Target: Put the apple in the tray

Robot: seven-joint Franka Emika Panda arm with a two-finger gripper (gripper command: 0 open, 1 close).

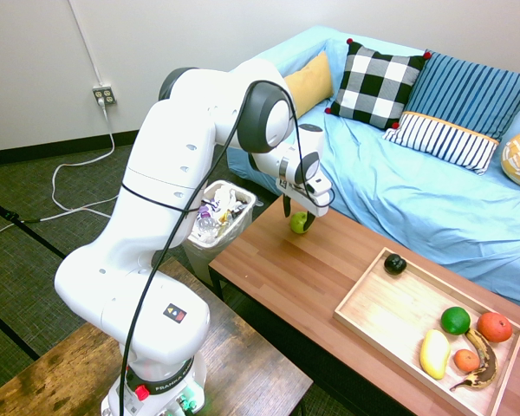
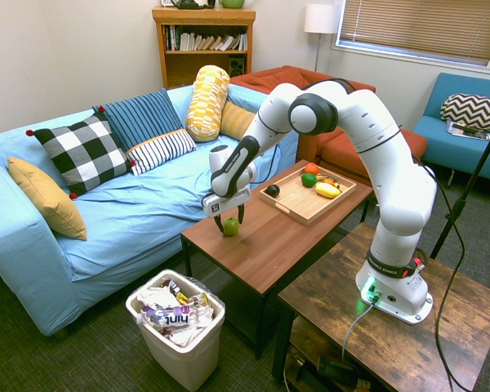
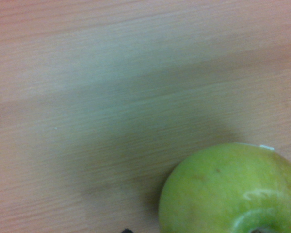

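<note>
We see the gripper (image 2: 230, 219) down over the apple (image 2: 230, 226) at the end of the coffee table (image 2: 261, 245) nearest the white waste bin (image 2: 180, 327). Its dark fingers (image 1: 287, 208) stand on either side of the fruit, and they appear to be clasped on it, though we cannot tell whether the apple rests on the wood or is just off it. In the wrist view the apple (image 3: 230, 189) fills the lower corner, glossy and yellow-green, over bare wood grain. The tray (image 1: 373, 303) lies at the table's opposite end, well apart from the apple. Inside it we find a small black fruit (image 1: 395, 263) near one corner, and a darker green fruit (image 1: 455, 320), an orange one (image 1: 494, 326) and a yellow one (image 1: 434, 354) grouped toward the far end.
</note>
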